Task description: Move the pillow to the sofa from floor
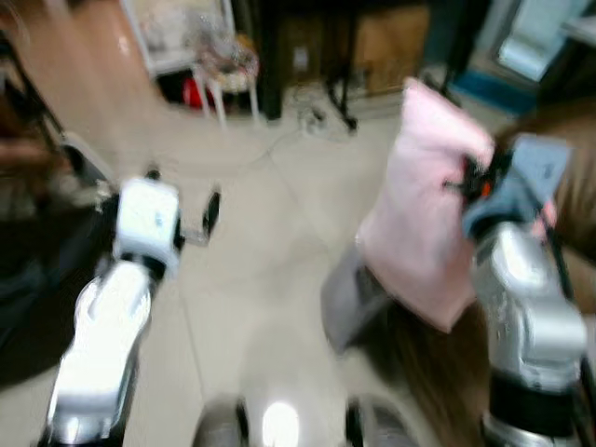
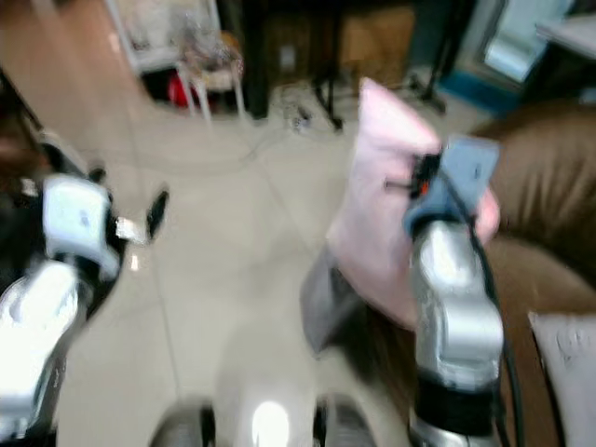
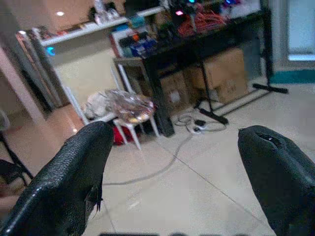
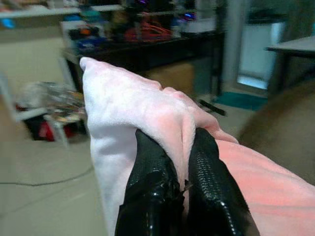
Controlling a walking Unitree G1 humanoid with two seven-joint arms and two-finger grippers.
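Right hand (image 4: 182, 189) clenching only a thin fold of pillow (image 1: 424, 214), just beside sofa (image 2: 540, 186); risking slipping floorward. Left hand (image 3: 172, 177) hanging released.

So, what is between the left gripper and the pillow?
Only bare floor, seen in the left eye view, separates the open left gripper from the pink pillow pinched by the right gripper.
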